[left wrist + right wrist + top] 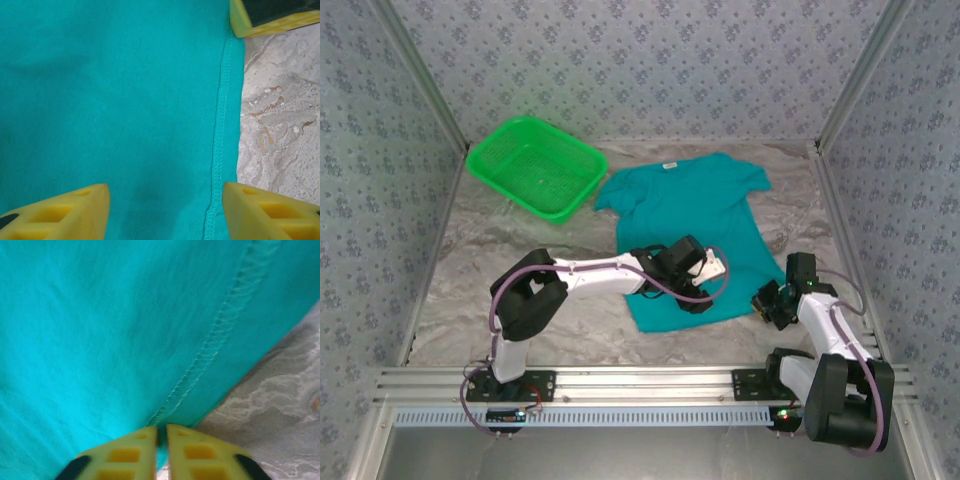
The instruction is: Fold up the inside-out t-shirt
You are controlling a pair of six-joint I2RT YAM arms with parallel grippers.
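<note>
The teal t-shirt [690, 215] lies spread flat on the table, plain face up, with a small white label at the collar and its bottom hem toward me. My left gripper [708, 288] hovers open just above the hem, and its yellow fingertips [95, 200] straddle the cloth [110, 100] and the stitched hem seam [220, 125]. My right gripper [767, 300] is at the shirt's near right corner. Its fingers are pressed together [161, 432] with the hem edge [210, 345] pinched between them. One right finger [240, 20] shows at the top of the left wrist view.
A bright green mesh basket [535, 165] stands at the back left, just off the shirt's sleeve. The grey marbled table surface [490, 270] is bounded by patterned walls on three sides and a metal rail [640, 385] at the near edge.
</note>
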